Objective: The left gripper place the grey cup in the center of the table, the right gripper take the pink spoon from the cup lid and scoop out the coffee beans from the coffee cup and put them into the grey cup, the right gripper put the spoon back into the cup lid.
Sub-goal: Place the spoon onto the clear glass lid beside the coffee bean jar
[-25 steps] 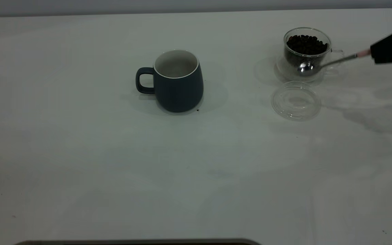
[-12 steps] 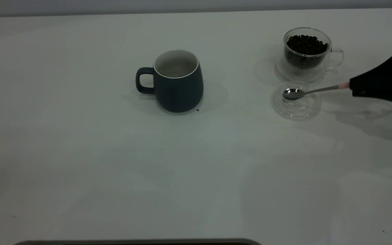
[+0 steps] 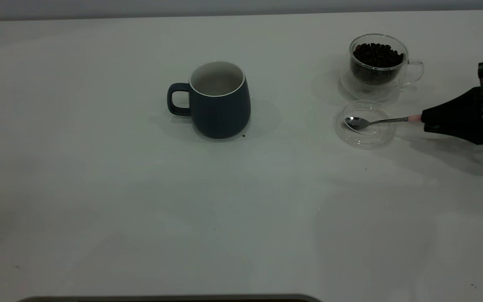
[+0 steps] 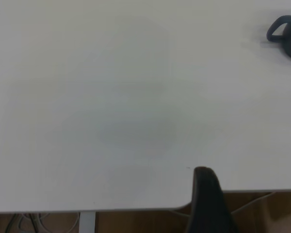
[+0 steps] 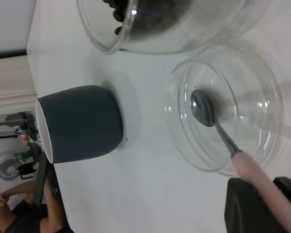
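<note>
Spoon [image 3: 365, 122] lowered into lid [image 3: 365, 135], tool [image 3: 428, 118] gripping

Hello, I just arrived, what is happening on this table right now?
The right gripper holds the pink spoon by its handle, and the spoon's bowl sits over the clear cup lid, very near or on it. Behind the lid stands the glass coffee cup full of beans. The grey cup is upright at the middle of the table. The left gripper is parked at the table's edge, away from everything.
</note>
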